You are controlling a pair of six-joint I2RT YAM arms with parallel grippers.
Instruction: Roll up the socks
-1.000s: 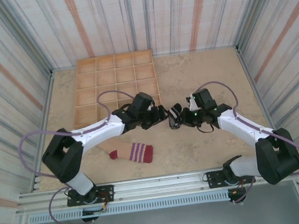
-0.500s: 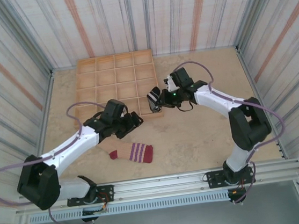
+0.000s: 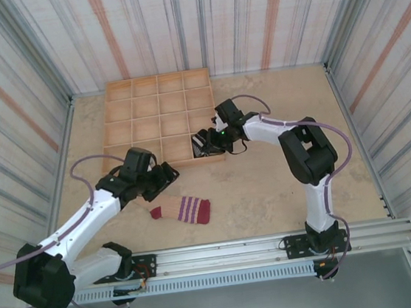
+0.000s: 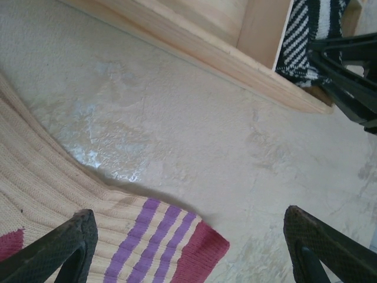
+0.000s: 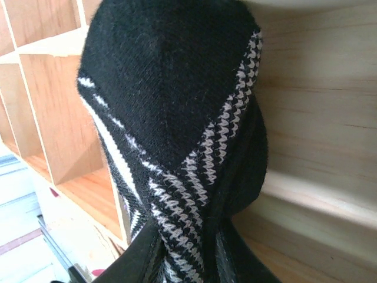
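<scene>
Two socks: black striped sock [image 5: 177,130] bunched, pinched in right jaws at tray [image 3: 148,105] near-right corner; beige sock [image 3: 182,209] flat, left jaws wide open.

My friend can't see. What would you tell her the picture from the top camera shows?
The right gripper holds a bunched black striped sock at the near right corner of a wooden grid tray. The left gripper, open, is near a beige sock with purple stripes lying flat on the table.
</scene>
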